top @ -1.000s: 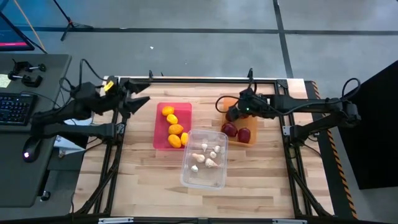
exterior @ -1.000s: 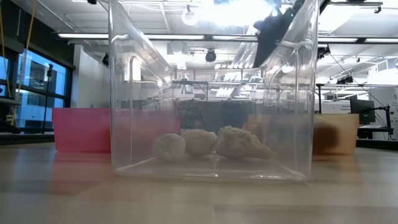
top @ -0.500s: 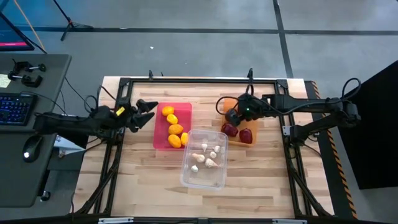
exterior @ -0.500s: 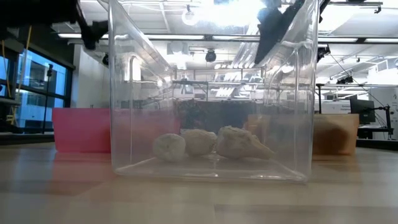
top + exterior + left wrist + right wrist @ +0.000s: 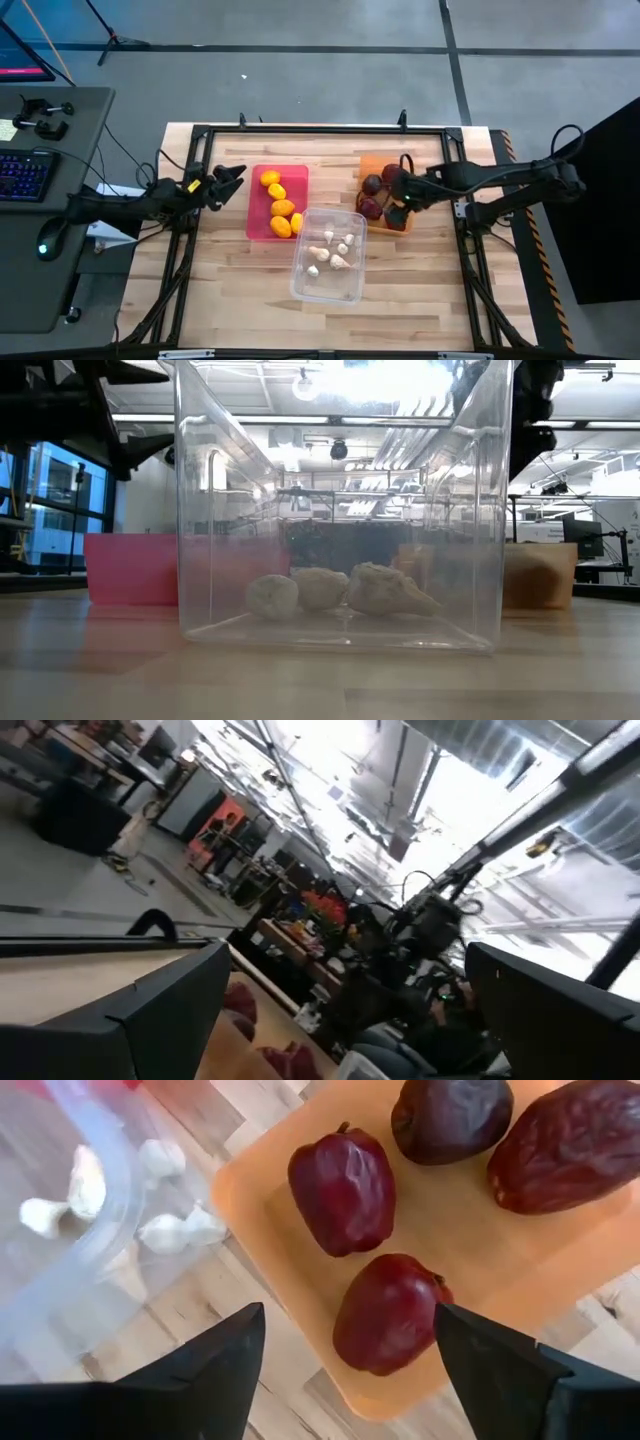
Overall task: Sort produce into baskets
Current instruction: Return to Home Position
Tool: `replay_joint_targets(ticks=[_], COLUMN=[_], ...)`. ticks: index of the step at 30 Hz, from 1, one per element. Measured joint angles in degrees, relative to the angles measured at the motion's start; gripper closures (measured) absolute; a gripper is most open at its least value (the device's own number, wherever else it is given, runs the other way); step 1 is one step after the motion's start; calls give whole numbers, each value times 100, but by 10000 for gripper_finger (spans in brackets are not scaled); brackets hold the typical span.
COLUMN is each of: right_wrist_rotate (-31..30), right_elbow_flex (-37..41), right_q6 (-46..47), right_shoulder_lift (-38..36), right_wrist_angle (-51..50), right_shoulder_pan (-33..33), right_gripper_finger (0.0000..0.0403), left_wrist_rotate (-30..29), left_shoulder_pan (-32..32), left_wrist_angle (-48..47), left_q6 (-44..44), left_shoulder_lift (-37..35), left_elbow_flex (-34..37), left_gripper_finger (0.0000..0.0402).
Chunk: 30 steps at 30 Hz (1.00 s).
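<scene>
The pink bin (image 5: pixel 260 215) holds several yellow-orange lemons (image 5: pixel 280 207). The orange bin (image 5: pixel 372 162) holds several dark red apples (image 5: pixel 343 1188). The clear bin (image 5: pixel 330 285) holds several whitish garlic bulbs (image 5: pixel 332 252), which rest on its floor (image 5: pixel 340 592). My right gripper (image 5: pixel 398 198) is open and empty above the apples at the orange bin's right side (image 5: pixel 347 1320). My left gripper (image 5: pixel 232 180) is open and empty, just left of the pink bin, its fingers pointing across the table (image 5: pixel 345 955).
The three bins stand close together at the middle of the wooden table (image 5: pixel 240 290). A black frame (image 5: pixel 320 128) runs around the table's edges. A desk with a keyboard (image 5: pixel 25 175) stands off the left side. Bare wood lies near and left of the clear bin.
My left gripper has come down beside the pink bin. My right gripper has gone from the orange bin's far left corner toward the table's near edge; two apples now show where it stood.
</scene>
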State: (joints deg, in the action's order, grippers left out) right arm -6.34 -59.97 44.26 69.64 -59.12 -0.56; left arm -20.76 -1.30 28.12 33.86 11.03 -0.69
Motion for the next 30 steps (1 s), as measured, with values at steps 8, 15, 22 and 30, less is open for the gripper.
replay_joint_targets(ticks=[8, 15, 22, 30], right_wrist_rotate=[-244, -448, -417, 116], right_elbow_flex=[857, 2393, 3892, 4978], right_q6=[870, 1252, -106, -1038], right_shoulder_lift=[-1066, -2473, -3046, -3296], right_wrist_angle=[58, 1790, 4990, 7089], right_shoulder_pan=[-875, -1206, -552, -75], right_gripper_finger=[132, 137, 204, 314], left_wrist_rotate=[-420, -351, -347, -345], left_shoulder_pan=[-1, -1, -1, -1], left_wrist_angle=[-583, -832, -933, -931], left_q6=[-1, -153, -445, -413], left_shoulder_lift=[-317, -320, -318, -320], left_elbow_flex=[-9, -9, -9, -9], left_gripper_finger=[12, 12, 12, 12])
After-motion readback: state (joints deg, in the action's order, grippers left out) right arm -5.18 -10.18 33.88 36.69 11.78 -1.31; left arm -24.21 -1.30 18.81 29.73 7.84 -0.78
